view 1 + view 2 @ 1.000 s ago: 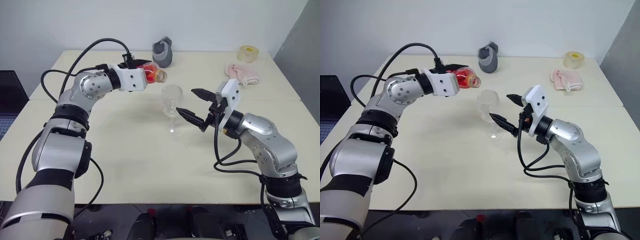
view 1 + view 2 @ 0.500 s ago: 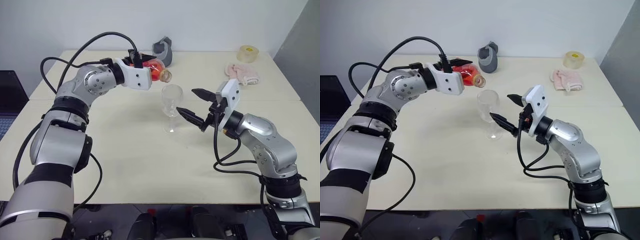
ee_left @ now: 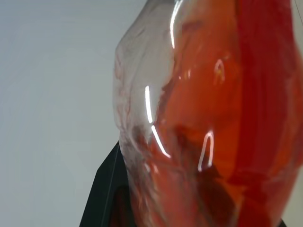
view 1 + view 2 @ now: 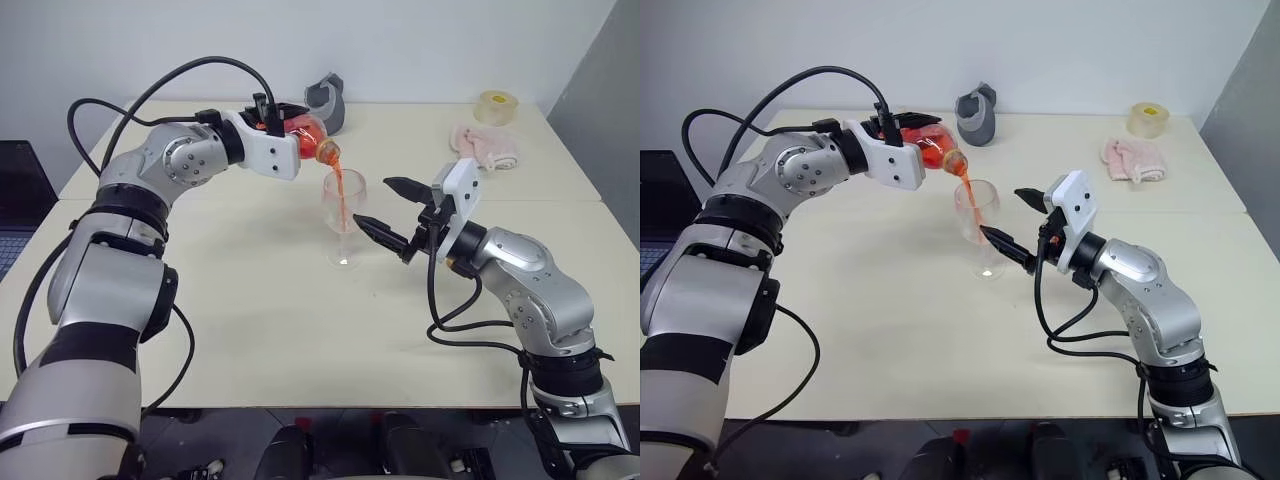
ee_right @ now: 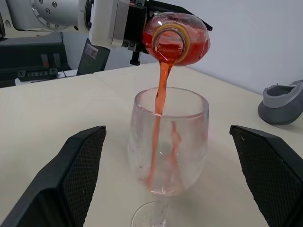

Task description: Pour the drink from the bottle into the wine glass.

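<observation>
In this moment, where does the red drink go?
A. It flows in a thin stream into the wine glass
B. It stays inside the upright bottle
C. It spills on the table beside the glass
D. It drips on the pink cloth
A: the tilted bottle, held by the left end effector, sends a stream of drink into the bowl of the wine glass.

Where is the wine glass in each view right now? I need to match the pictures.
Left eye view: wine glass at centre, under the tilted bottle.
Right eye view: centre, a little left, just left of the right hand.
Left wrist view: not in it; the bottle is pressed close against the camera.
Right wrist view: centre, between the two open fingers.
Shared landmark: the drink streaming from the bottle into the glass.
</observation>
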Robot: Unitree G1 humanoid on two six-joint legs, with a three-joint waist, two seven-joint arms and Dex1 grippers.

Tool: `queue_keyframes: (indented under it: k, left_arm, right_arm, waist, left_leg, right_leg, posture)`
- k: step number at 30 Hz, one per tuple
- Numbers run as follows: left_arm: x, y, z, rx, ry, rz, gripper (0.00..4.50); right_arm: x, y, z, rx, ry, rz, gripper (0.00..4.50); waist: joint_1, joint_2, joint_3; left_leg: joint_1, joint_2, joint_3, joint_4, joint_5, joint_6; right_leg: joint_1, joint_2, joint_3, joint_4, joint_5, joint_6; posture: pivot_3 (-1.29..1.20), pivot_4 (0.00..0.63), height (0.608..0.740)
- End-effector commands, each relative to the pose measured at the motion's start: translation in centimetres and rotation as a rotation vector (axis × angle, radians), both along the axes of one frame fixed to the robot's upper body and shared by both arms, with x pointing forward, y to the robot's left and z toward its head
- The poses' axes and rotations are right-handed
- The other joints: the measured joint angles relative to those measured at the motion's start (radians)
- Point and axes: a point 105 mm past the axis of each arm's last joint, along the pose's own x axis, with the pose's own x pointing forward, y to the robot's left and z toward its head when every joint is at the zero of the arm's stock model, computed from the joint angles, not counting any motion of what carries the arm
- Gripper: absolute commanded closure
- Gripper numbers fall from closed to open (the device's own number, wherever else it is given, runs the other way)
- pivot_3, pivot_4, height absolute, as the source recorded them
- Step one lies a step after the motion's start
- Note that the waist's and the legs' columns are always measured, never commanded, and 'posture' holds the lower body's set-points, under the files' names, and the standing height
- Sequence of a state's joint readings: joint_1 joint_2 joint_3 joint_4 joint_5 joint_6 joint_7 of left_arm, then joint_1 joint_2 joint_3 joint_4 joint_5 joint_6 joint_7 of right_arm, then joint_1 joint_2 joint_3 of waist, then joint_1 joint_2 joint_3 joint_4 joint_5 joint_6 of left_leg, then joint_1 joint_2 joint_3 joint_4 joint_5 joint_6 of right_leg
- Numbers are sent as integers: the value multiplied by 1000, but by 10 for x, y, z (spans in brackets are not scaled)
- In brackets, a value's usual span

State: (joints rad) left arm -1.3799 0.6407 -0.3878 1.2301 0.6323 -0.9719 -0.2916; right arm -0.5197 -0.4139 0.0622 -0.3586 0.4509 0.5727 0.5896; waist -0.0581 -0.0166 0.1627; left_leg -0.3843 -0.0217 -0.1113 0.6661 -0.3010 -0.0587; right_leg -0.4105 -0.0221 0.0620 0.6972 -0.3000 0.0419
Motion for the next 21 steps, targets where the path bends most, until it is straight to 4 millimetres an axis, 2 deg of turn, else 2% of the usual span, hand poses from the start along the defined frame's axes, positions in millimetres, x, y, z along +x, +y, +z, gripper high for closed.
queue_keyframes:
  k: [1, 21]
  left_arm:
    - [-4, 0, 25, -20, -79, -14, 3241]
    - [-4, 3, 27, 25, -108, 1, 3241]
  right_arm:
    - [-4, 0, 11, 15, -56, 4, 0]
    - [-2, -2, 8, 10, -51, -2, 0]
  waist:
    - [0, 0, 0]
    - [0, 0, 0]
  left_leg:
    - [0, 0, 0, 0, 0, 0]
    - [0, 0, 0, 0, 0, 0]
  right_leg:
    - [0, 0, 0, 0, 0, 0]
    - [0, 0, 0, 0, 0, 0]
  posture:
    - [0, 150, 740]
    - [0, 150, 740]
